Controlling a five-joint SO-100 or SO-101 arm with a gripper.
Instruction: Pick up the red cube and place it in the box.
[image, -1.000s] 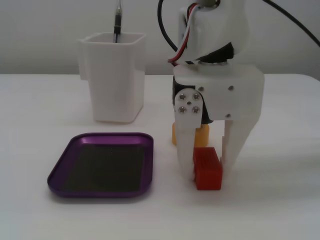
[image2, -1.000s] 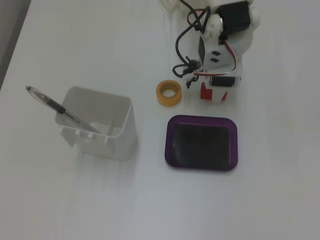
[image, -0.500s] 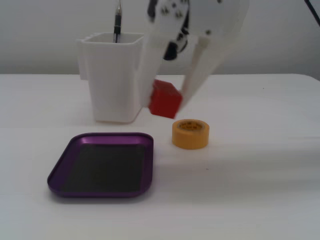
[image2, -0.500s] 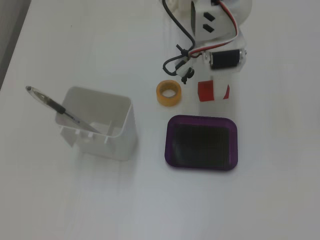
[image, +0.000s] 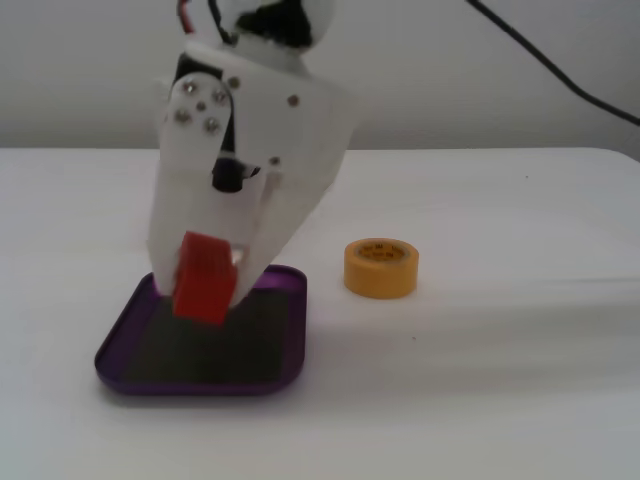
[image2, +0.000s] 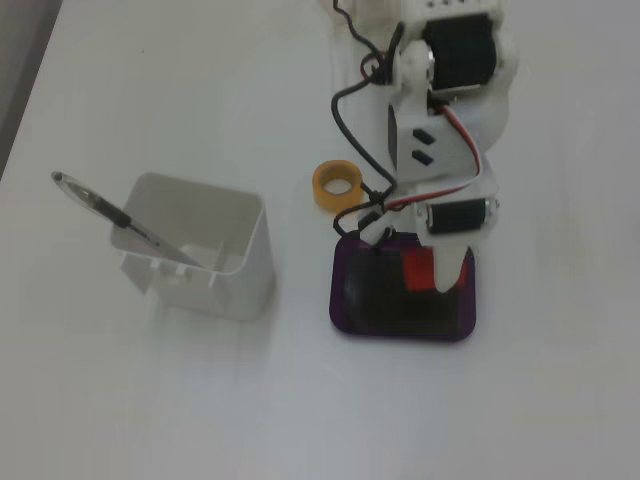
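Tool (image: 215, 285) clamps the cube (image: 203, 277) directly over the box (image: 285, 362), tilted, not touching its floor; straight drop next.

A white table (image: 500, 400) fills the near and middle ground in a fixed view, its far edge running straight across, with a rounded corner at the far right. Behind it stands a plain pale wall (image: 90, 70), light grey-white and unmarked. The light is soft and even, leaving only faint shadows on the tabletop. In a fixed view from above, the same white surface (image2: 150, 400) covers nearly everything, and a darker grey strip (image2: 20, 60), perhaps floor, shows beyond the table's edge at the far left corner.
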